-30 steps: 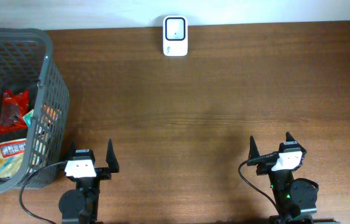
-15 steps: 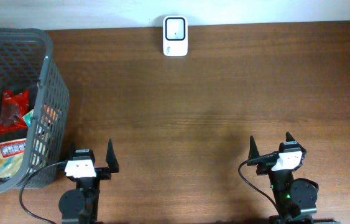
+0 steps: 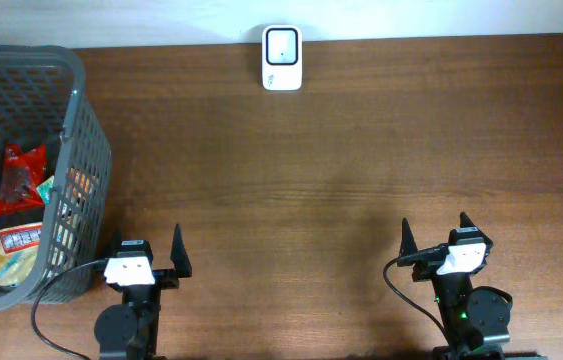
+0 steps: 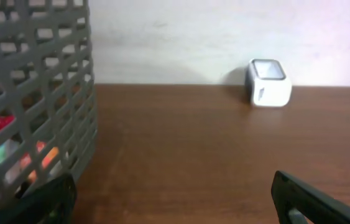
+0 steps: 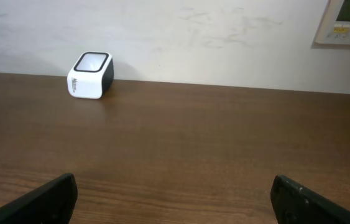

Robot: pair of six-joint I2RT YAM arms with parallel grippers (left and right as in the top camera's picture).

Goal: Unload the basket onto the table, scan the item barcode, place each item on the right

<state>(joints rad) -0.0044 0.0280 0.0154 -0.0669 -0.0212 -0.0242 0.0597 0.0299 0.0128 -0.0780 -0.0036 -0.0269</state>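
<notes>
Snack packets (image 3: 16, 248) lie inside the grey basket (image 3: 88, 150) at the left end of the desk (image 3: 361, 150). The white scanner (image 3: 282, 58) stands at the far edge, well apart. Left gripper (image 3: 147, 246) and right gripper (image 3: 436, 232): jaws wide apart, holding nothing.

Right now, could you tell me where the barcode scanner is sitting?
Overhead, the white scanner sits at the far edge of the table, by the wall, right of the basket.

table (image 3: 361, 150): dark brown wood | wall (image 5: 224, 37): plain off-white | wall panel (image 5: 349, 22): upper right
</notes>
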